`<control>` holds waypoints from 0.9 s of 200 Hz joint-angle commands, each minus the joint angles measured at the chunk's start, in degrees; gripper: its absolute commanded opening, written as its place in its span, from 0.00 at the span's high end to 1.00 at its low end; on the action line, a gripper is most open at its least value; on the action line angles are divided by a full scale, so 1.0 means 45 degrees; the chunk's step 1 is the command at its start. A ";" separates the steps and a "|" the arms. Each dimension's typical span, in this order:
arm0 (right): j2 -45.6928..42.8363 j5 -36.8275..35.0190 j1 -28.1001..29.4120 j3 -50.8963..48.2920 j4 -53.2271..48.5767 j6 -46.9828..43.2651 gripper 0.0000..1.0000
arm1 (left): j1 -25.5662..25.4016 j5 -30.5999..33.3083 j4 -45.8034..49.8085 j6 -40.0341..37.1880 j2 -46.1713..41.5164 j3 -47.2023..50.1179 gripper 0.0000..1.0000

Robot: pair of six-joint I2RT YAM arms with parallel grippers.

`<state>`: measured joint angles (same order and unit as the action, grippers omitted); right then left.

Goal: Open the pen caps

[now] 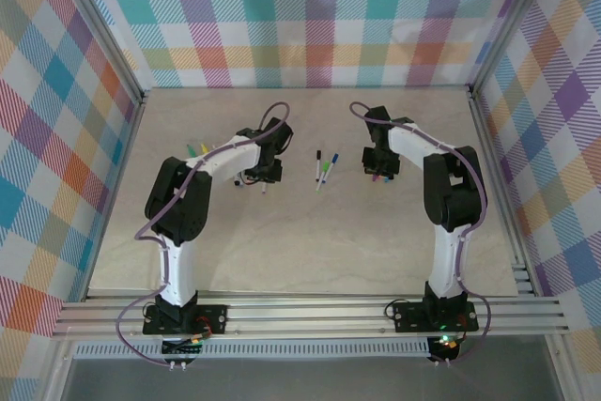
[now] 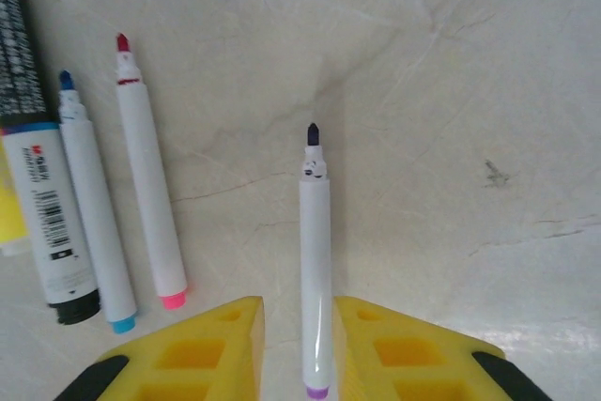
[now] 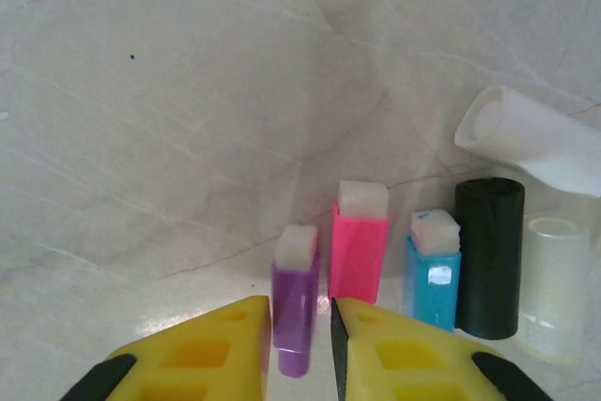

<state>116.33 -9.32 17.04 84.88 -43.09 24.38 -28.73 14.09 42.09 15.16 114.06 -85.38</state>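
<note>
In the left wrist view a thin white pen [image 2: 315, 269] with a purple end and a bare dark tip lies between the yellow fingers of my left gripper [image 2: 299, 345]. It rests against the right finger, with a clear gap to the left one; the gripper is open. In the right wrist view a purple cap [image 3: 296, 312] lies between the fingers of my right gripper [image 3: 300, 345], which is slightly open, with a sliver of table showing beside the right finger. Pink [image 3: 358, 251], blue [image 3: 433, 274] and black [image 3: 489, 255] caps lie in a row beside it.
Uncapped pink-ended [image 2: 150, 194] and blue-ended [image 2: 94, 204] pens and a thick black marker [image 2: 38, 176] lie left of the left gripper. A clear cap [image 3: 554, 288] and a white cap [image 3: 535, 138] lie at the right. Capped pens [image 1: 324, 166] lie between the arms.
</note>
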 commanded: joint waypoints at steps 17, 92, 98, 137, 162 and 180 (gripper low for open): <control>0.0110 -0.0272 0.0234 0.0328 -0.0485 0.0001 0.72 | 0.0076 -0.0046 0.0240 0.0126 -0.1083 -0.0319 0.74; -0.2687 0.0555 0.1082 -0.0685 0.0137 0.0332 0.67 | -0.0808 -0.1026 -0.1110 0.0797 -0.1919 0.0019 0.74; -0.2958 0.0629 0.1168 -0.0862 0.0241 0.0367 0.65 | -0.0992 -0.1116 -0.1283 0.0908 -0.1852 0.0008 0.74; -0.4103 0.1092 0.1442 -0.1819 0.0564 0.0573 0.64 | -0.1919 -0.1329 -0.1533 0.1301 -0.0468 -0.1103 0.74; -0.4546 0.1271 0.1468 -0.2447 0.0871 0.0661 0.63 | -0.2197 -0.1366 -0.1479 0.1487 0.0569 -0.2047 0.74; -0.4692 0.1383 0.1468 -0.2813 0.1103 0.0727 0.63 | -0.2243 -0.1548 -0.1606 0.1742 0.1155 -0.2601 0.74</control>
<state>96.90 -4.78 23.62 74.48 -39.31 26.52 -38.74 8.14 35.57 20.45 115.85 -93.76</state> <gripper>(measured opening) 0.365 0.259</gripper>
